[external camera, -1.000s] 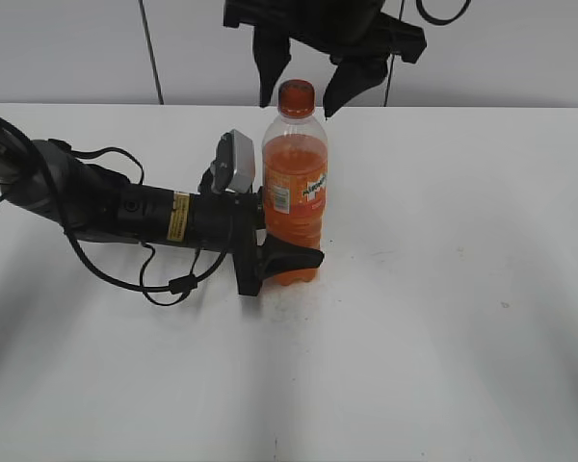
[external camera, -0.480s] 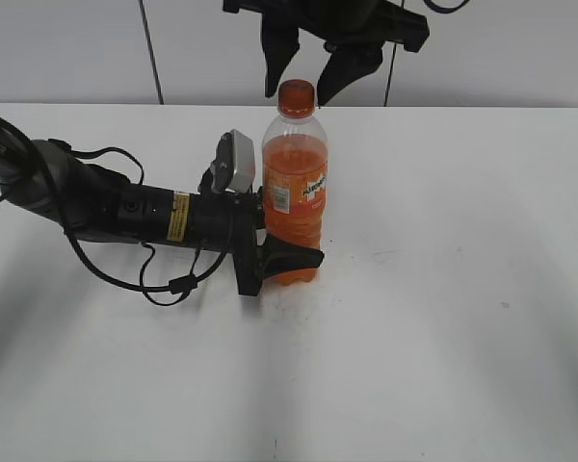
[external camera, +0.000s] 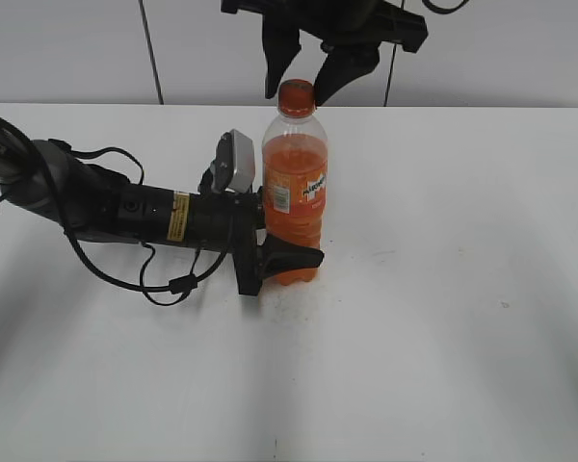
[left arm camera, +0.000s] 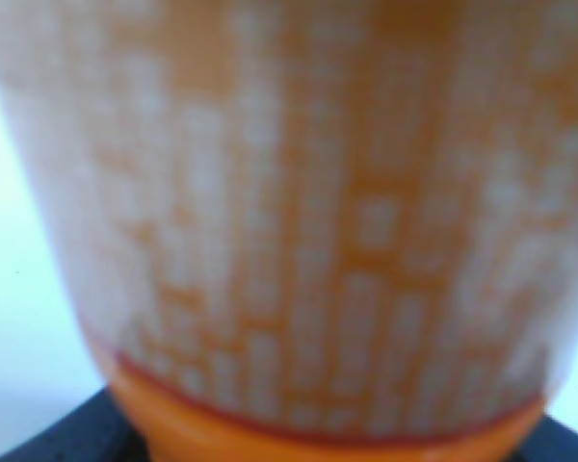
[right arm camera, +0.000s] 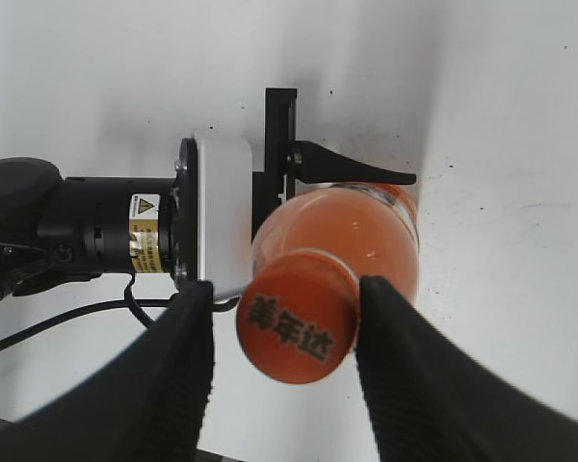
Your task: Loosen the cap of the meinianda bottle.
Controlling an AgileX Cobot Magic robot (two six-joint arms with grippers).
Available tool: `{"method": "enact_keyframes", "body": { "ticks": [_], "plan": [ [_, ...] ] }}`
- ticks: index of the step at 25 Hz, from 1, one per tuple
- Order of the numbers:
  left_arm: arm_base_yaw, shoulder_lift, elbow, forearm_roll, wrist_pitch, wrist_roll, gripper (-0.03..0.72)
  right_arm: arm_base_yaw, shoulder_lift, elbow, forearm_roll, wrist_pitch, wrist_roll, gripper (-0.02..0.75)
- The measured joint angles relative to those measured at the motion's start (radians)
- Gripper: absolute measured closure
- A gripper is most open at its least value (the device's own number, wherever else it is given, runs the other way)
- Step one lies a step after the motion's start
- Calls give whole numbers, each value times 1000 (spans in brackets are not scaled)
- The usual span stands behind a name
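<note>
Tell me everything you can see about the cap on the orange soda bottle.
The cap is small, round and orange, plastic by its look, with dark characters printed on its flat top. It sits upright on the neck of the bottle, which stands on the white table held low down by the left pincer. The right pincer hangs open above, one finger on each side of the cap, neither clearly pressing on it.

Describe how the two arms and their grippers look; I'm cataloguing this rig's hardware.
The left arm is a black tube with a yellow warning sticker, loose black cables looping beside it, and a white camera box near the wrist. The right gripper has black fingers with ribbed, textured pads.
</note>
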Motion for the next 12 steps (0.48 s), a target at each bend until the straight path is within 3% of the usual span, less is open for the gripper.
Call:
{"method": "enact_keyframes", "body": {
  "ticks": [12],
  "plan": [
    [0, 0, 0, -1, 0, 0, 282, 0, 0, 0, -2, 2, -7, 460]
  ]
}}
